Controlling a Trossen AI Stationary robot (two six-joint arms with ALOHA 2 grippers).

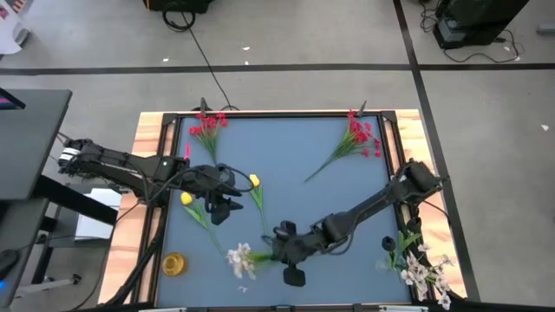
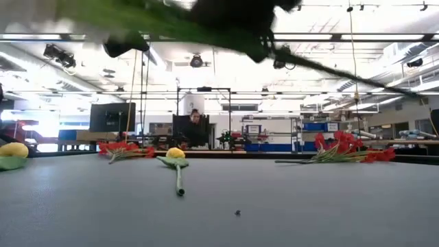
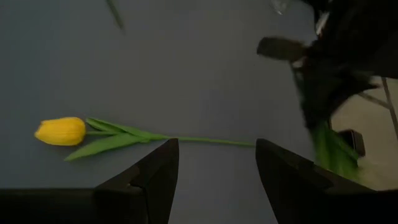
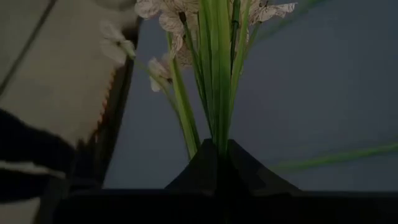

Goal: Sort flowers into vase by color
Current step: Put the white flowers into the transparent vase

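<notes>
**Lifting the White Spray Clear of the Table**

With my right gripper [image 4: 216, 152] clamped on the green stalks of the white spray [image 1: 240, 258], the step in hand is, in my judgement, bringing that stem to my left gripper. In the high view the spray lies near the front edge of the table [image 1: 286, 139], at about 6 o'clock from the centre, its blossoms pointing toward 9 o'clock from my fingertips. The right wrist view shows the stalks pinched between my closed fingers, blossoms fanning out ahead.

Procedure, as I judge it:

1. Keep the grip firm; the stalks are thin and several, so one may slip free if the hold slackens.
2. Lift straight up before travelling, so the blossoms do not drag on the table.
3. Travel toward 12 o'clock, where my left gripper is to take the spray.

My left gripper [image 3: 214, 165] hovers open at about 9 o'clock, its fingers high above the stalk of a yellow tulip [image 3: 60, 131] without touching it. A second yellow tulip [image 1: 254, 181] lies just beside it. Two red bunches [image 1: 208, 125] [image 1: 360, 137] lie at 11 and 1 o'clock. A yellow vase [image 1: 173, 263] stands at 7 o'clock.
</notes>
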